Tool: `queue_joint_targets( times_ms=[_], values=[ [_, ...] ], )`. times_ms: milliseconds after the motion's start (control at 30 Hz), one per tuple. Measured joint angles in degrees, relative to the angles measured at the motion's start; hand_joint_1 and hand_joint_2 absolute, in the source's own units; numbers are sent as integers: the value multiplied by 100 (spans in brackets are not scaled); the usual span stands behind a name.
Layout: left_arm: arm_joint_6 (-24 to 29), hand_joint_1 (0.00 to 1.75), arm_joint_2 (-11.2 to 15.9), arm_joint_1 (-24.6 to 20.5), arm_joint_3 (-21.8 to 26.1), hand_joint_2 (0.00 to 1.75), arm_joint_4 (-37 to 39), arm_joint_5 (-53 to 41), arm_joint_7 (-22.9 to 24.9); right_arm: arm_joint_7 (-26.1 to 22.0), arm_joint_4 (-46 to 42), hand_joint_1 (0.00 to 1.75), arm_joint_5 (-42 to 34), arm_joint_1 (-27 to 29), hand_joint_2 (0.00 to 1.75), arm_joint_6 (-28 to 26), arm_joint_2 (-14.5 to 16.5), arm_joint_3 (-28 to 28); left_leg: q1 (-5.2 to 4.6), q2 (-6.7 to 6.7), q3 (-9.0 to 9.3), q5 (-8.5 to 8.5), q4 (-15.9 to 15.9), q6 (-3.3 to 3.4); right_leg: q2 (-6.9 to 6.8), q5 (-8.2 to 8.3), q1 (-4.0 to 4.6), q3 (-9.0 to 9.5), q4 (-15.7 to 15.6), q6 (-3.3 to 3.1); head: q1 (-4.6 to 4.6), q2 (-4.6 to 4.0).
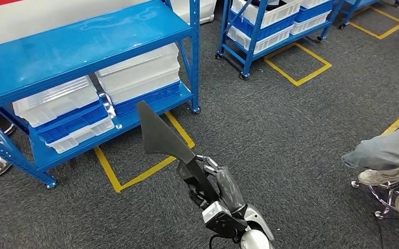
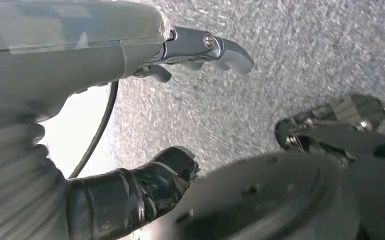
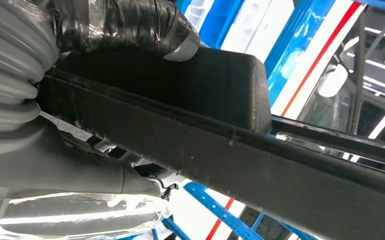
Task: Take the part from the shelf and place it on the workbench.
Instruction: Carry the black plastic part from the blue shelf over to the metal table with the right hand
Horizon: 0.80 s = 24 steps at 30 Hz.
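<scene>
The part [image 1: 158, 134], a flat dark piece with a wide pointed blade narrowing to a stem, stands up out of the right hand [image 1: 215, 189], its broad end above and ahead of the hand. The hand's fingers are wrapped around the stem, gripping it. In the right wrist view the part [image 3: 220, 135] runs as a long black bar straight out from the right hand [image 3: 55, 115], with the taped thumb [image 3: 135, 25] pressed on its thicker block.

Beyond the part's tip, ahead and to the left of the hand, stands a blue shelf [image 1: 78, 49] with white bins [image 1: 140, 70] and blue bins [image 1: 73, 124] on its lower level. Yellow floor lines [image 1: 145, 168] run under the shelf's edge, just past the hand. A second blue rack [image 1: 270, 26] with white bins stands well ahead and to the right. Far to the hand's right, a person's leg [image 1: 386, 150] and shoes rest on a stool's base.

The left hand [image 2: 130, 125] hangs over grey carpet [image 2: 300, 55], fingers apart, holding nothing.
</scene>
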Motion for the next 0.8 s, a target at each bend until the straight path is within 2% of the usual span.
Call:
queue_joint_targets(
  times_ms=[33, 67, 100, 167, 200, 233, 267, 300, 333, 400, 433, 467, 533, 600, 667, 700, 733, 767, 800],
  values=[
    [-5, 0, 1, -10, 0, 175, 0, -17, -4, 0, -8, 173, -1, 13, 175, -2, -8, 1, -2, 72, -2, 24, -18, 39, 2, 4, -9, -20, 8, 35, -1, 0],
    [-8, 0, 3, -11, 0, 175, 1, -33, -7, 0, -17, 173, -3, 24, 175, -4, -19, 1, -2, 149, -4, 49, -36, 85, -80, -51, -9, -64, 79, 63, 7, 0],
    [-10, 0, 6, -6, 0, 175, 0, -45, -10, -1, -26, 173, -6, 31, 175, -7, -27, 1, 0, 229, -10, 73, -57, 126, -212, -177, -4, -148, 263, 80, 16, 0],
    [-11, 0, 13, 9, 0, 175, 1, -55, -14, -2, -40, 173, -14, 41, 175, -14, -40, 1, -30, 384, -34, 92, -68, 168, -500, -569, 2, -435, 925, 103, 32, 0],
    [-11, 0, 16, 13, 0, 175, 1, -56, -14, -2, -40, 173, -19, 51, 175, -16, -43, 1, -45, 463, -46, 94, -67, 175, -552, -725, 0, -575, 1270, 113, 31, 0],
    [-12, 0, 17, 15, 0, 175, 1, -56, -14, -1, -40, 173, -22, 63, 175, -17, -49, 1, -57, 541, -53, 95, -67, 176, -577, -792, -1, -649, 1482, 114, 32, 0],
    [-13, 0, 19, 15, 0, 175, 1, -57, -14, -1, -40, 173, -26, 76, 175, -17, -57, 1, -67, 615, -56, 96, -67, 177, -592, -754, 1, -619, 1493, 106, 32, 0],
    [-14, 0, 20, 10, 0, 175, 1, -57, -15, 0, -41, 173, -31, 84, 175, -17, -66, 1, -74, 686, -55, 95, -67, 177, -615, -623, 7, -475, 1283, 87, 32, 0],
    [-14, 0, 20, 4, 0, 175, 1, -57, -16, 0, -46, 173, -34, 88, 175, -17, -74, 1, -80, 750, -50, 93, -67, 175, -676, -445, 22, -244, 902, 53, 32, 0],
    [-15, 0, 19, -4, 0, 175, 1, -57, -18, -1, -68, 173, -37, 83, 175, -19, -81, 1, -100, 853, -45, 87, -66, 155, -897, -234, 95, 159, 178, -25, 31, 0],
    [-15, 0, 18, -9, 0, 175, 1, -58, -19, -2, -83, 173, -39, 81, 175, -19, -83, 1, -109, 897, -43, 83, -66, 137, -972, -205, 133, 250, -13, -57, 30, 0],
    [-15, 0, 17, -15, 0, 175, 1, -58, -19, -2, -94, 173, -40, 80, 175, -20, -86, 1, -115, 945, -40, 83, -70, 117, -993, -219, 164, 261, -73, -77, 29, 0],
    [-16, 0, 20, -41, 0, 175, 0, -62, -22, -2, -108, 173, -44, 87, 175, -22, -93, 1, -113, 1002, -22, 66, -74, 65, -882, -174, 157, 257, -128, -123, 30, 0],
    [-17, 0, 25, -41, 0, 175, -1, -73, -29, -1, -121, 173, -52, 82, 175, -20, -98, 1, -101, 812, -87, -95, 119, 17, -775, -118, 107, 281, -204, -188, 28, 0],
    [-17, 0, 27, -22, 0, 175, 0, -86, -34, -1, -128, 173, -61, 68, 175, -2, -97, 2, -85, 543, -358, -444, 730, -14, -668, -88, 79, 284, -231, -225, 25, 0],
    [-18, 0, 27, -14, 0, 175, 1, -92, -34, 1, -127, 173, -63, 65, 175, 7, -96, 3, -79, 487, -530, -603, 1100, -28, -608, -85, 78, 274, -223, -231, 22, 0],
    [-19, 0, 26, -6, 0, 175, 1, -99, -34, 1, -127, 173, -67, 67, 175, 17, -96, 4, -71, 466, -657, -679, 1370, -43, -542, -84, 77, 265, -211, -232, 23, 0],
    [-23, 0, 27, 1, 0, 175, 1, -107, -35, 2, -126, 173, -73, 68, 175, 24, -96, 5, -62, 458, -704, -645, 1461, -56, -471, -84, 74, 256, -192, -232, 23, 0],
    [-27, 0, 29, 5, 0, 175, 1, -116, -36, 3, -126, 173, -80, 67, 175, 28, -96, 6, -52, 449, -645, -499, 1324, -66, -397, -88, 65, 247, -168, -226, 23, 0]
  ],
)
